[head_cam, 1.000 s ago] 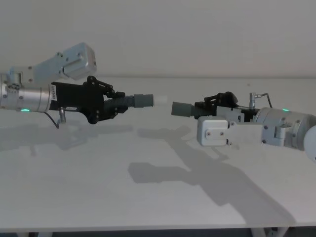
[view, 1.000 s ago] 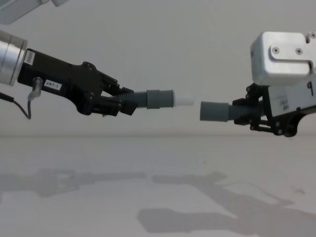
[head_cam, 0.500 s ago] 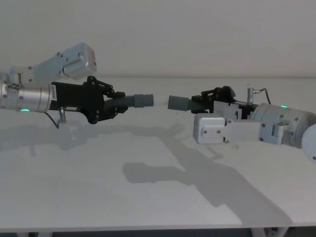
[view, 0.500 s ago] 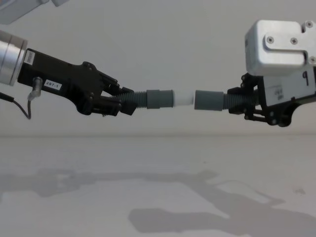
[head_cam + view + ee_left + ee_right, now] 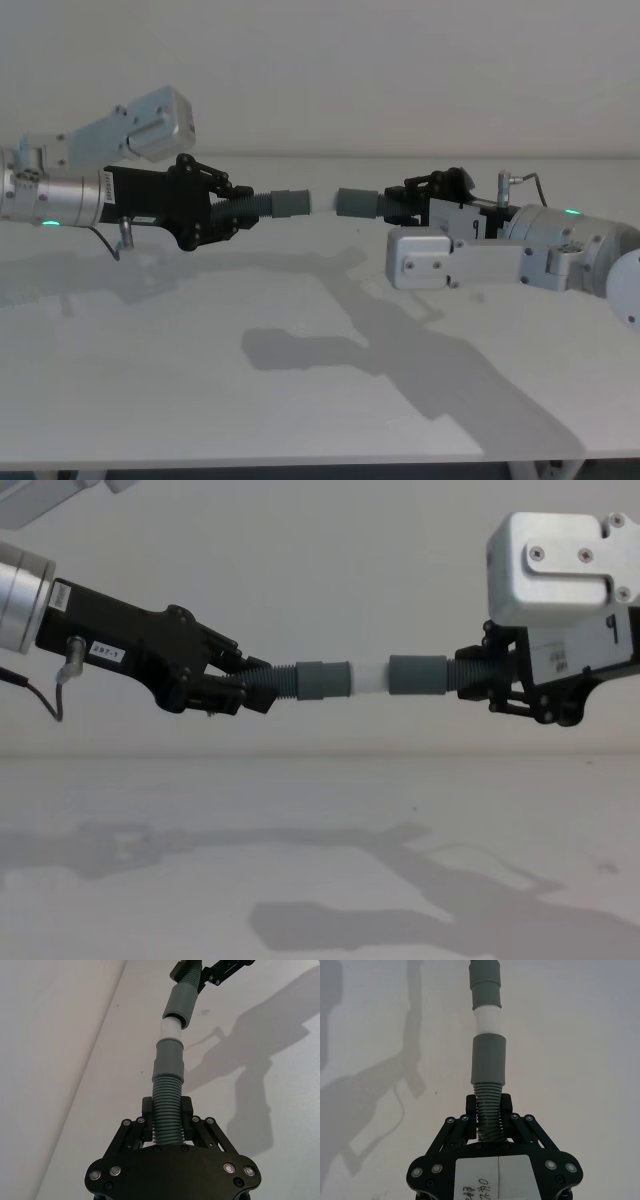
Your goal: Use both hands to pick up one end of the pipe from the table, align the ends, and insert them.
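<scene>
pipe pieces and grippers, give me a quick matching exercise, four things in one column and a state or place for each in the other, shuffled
Things:
1. left gripper
2. right gripper
3. white tip
4. table

States or places:
A. bare, with arm shadows lying on it
B. shut on the hose with the plain hollow cuff
C. partly inside the opposite cuff
D. shut on the hose that carries the white tip

Pairs: 1-D, 2-B, 3-C, 4-A

I see matt black plastic on both my left gripper (image 5: 250,687) and right gripper (image 5: 470,676), ribbed grey hose (image 5: 166,1110), smooth cuffs (image 5: 488,1058), brushed metal arms (image 5: 55,196), matt table (image 5: 300,400).
</scene>
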